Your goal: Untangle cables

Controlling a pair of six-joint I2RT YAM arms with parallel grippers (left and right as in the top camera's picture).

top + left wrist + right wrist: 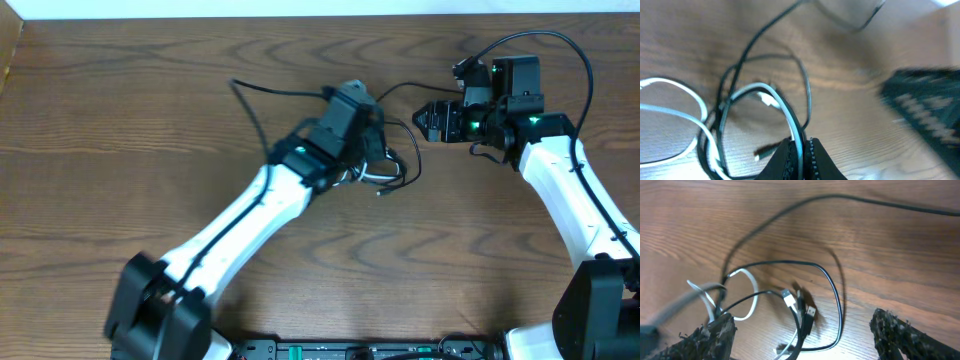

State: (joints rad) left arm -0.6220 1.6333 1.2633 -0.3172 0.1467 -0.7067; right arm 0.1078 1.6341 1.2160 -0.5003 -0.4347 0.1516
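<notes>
Pinch looks set: your left gripper [801,150] squeezes the white cable [786,109] loop, your right gripper [802,327] hangs spread just right of it, so next you'd probably grab the black cable [832,282] and pull apart.

Overhead faces down at a slant; both close wrist views, left blurry, seemingly share the cables [786,296].
</notes>
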